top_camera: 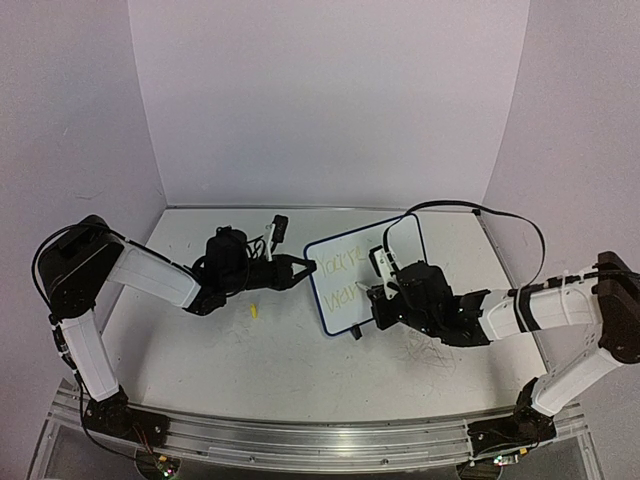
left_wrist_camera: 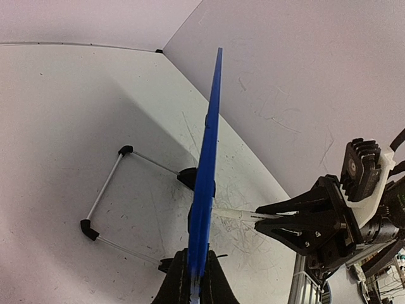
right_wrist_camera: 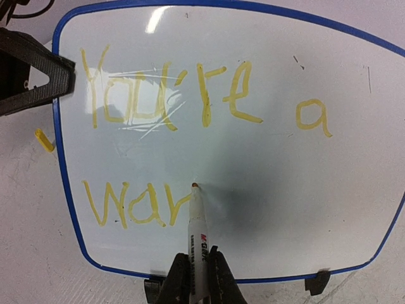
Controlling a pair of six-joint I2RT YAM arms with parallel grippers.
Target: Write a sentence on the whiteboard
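Observation:
The whiteboard [right_wrist_camera: 285, 209] stands upright mid-table [top_camera: 352, 243]; in the left wrist view it shows edge-on as a blue strip [left_wrist_camera: 205, 158]. The sentence [right_wrist_camera: 171, 101] reads "You're a" with "War" below, in yellow strokes, and is faint in the top view [top_camera: 342, 278]. My left gripper [left_wrist_camera: 195, 278] is shut on the board's edge [top_camera: 305, 267]; its fingers [right_wrist_camera: 38, 76] show at the board's left rim. My right gripper [right_wrist_camera: 198, 278] is shut on a white marker [right_wrist_camera: 198, 234], whose tip touches the board just right of "War". It also shows in the top view [top_camera: 378, 292].
A small yellow marker cap [top_camera: 256, 311] lies on the table left of the board, also visible in the right wrist view [right_wrist_camera: 43, 139]. The board's wire stand [left_wrist_camera: 107, 190] rests on the table behind it. The tabletop carries old scribble marks [top_camera: 430, 350]. White walls enclose the table.

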